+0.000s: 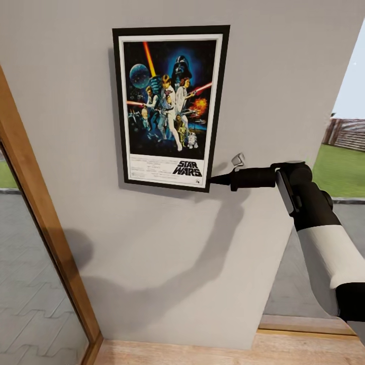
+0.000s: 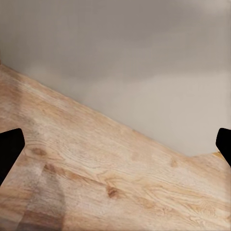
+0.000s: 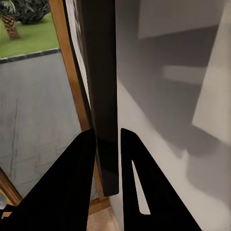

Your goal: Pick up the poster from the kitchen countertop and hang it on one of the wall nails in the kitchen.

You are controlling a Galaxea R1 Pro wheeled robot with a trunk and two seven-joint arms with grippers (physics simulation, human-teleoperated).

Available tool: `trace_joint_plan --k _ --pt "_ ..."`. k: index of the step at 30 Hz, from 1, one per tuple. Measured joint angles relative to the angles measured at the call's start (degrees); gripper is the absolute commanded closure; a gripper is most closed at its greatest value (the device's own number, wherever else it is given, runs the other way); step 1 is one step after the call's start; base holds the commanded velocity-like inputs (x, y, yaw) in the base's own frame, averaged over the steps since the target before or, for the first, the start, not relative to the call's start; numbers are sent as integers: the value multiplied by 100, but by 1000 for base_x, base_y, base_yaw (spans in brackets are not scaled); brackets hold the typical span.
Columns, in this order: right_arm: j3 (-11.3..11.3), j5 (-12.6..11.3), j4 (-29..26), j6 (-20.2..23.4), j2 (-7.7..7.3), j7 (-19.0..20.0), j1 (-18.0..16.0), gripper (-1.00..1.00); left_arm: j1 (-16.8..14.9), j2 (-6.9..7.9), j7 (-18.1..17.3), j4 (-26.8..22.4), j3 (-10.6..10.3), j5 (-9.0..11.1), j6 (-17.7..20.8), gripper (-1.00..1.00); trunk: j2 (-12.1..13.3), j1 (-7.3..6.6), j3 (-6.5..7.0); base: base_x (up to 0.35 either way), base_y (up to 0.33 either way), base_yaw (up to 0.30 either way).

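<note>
Poster [image 1: 170, 106] hangs upper centre against the wall [image 1: 152, 243], a stiff, light frame; right gripper [image 1: 212, 179] pinches its lower right edge, the best hold. Left gripper's [image 2: 115, 144] fingers are spread.

Poster [image 1: 170, 106] flat against wall [image 1: 263, 76], upper centre of frame. Right pincer [image 1: 213, 179] at poster's lower right corner, frame edge between its fingers [image 3: 77, 187]. Door frame [image 1: 40, 213] at left; floor [image 1: 203, 352] below.
</note>
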Motion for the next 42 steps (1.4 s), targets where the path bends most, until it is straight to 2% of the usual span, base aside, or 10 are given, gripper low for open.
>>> trace_joint_plan --k 39,41,42 --pt "-2 0 0 0 -2 0 5 100 0 0 0 0 0 0 0 -100 0 -2 0 44 0 0" --pt "1 -121 -16 47 3 6 8 100 -1 8 0 1 1 0 0 -100 7 3 0 7 0 0" --pt "-4 -41 -11 14 0 3 7 100 0 9 0 0 0 0 0 -100 -5 -2 0 4 0 0"
